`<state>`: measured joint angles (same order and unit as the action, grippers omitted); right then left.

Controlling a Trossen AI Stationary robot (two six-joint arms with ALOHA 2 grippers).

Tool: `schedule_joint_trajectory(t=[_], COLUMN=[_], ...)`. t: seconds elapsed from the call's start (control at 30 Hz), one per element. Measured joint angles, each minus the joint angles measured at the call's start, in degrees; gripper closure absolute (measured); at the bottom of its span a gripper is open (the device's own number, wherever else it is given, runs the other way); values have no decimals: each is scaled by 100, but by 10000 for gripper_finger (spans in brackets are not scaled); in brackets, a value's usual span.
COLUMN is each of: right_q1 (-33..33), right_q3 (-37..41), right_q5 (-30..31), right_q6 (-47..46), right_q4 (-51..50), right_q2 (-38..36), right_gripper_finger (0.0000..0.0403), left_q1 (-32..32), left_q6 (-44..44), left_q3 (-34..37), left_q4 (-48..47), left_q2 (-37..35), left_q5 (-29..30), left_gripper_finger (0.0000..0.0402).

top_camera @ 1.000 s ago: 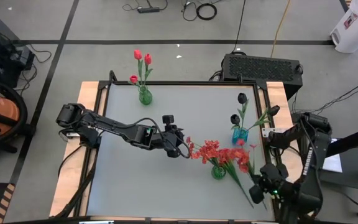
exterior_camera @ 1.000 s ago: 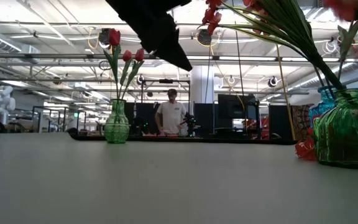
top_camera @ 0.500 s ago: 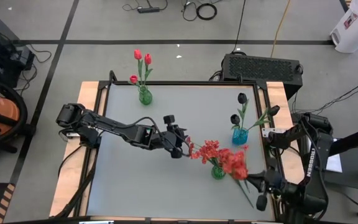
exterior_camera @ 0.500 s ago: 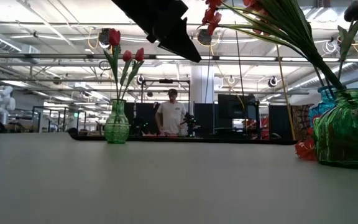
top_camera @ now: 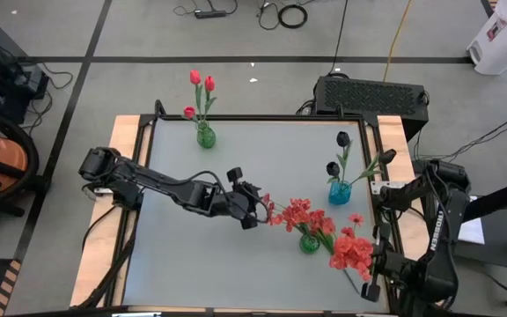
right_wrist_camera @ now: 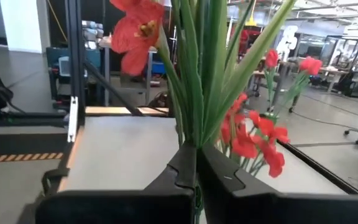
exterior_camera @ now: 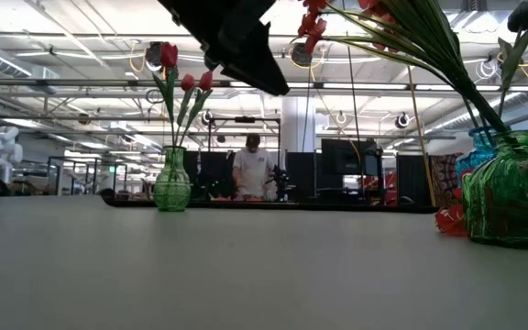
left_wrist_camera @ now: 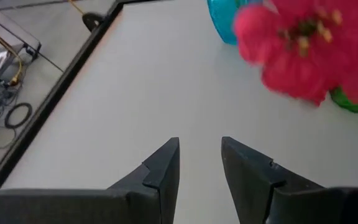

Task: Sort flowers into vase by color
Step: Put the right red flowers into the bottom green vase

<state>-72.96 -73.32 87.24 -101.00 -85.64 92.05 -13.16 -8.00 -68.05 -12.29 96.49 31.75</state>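
Flowers stand in three vases on the grey table, and the green vase near its right front serves as the landmark. That vase holds a bushy bunch of small red blossoms on green stems. Just behind it and a little to the right stands the blue vase with three black tulip buds. Well apart, at the far left edge of the table, a second green vase carries the red-pink tulip buds. The left gripper hovers above the table just left of the landmark vase, close beside the red blossoms; its fingers stand apart with bare tabletop showing between them and nothing held. The right gripper is to the right of the landmark vase, at the table's front right corner, its jaws clamped together on the green stems of a red flower spray, whose blooms hang between gripper and vase. In the room beyond the table a person stands, seen in the low view.
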Motion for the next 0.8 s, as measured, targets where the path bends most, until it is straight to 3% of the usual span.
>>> schedule_joint_trajectory(t=[0.2,0.43,0.8], right_q1=[97,289,797], right_q3=[694,1441,1456], right_q5=[22,268,280], right_q6=[-491,-1277,-1520], right_q4=[10,8,-188], right_q2=[1,2,-14], right_gripper_finger=[402,402,402], left_q1=[-133,-253,-274], left_q6=[-333,-543,-827], left_q3=[5,172,184], left_q4=[-438,-317,-259], left_q2=[0,0,4], left_q5=[138,157,157], left_gripper_finger=[274,274,274])
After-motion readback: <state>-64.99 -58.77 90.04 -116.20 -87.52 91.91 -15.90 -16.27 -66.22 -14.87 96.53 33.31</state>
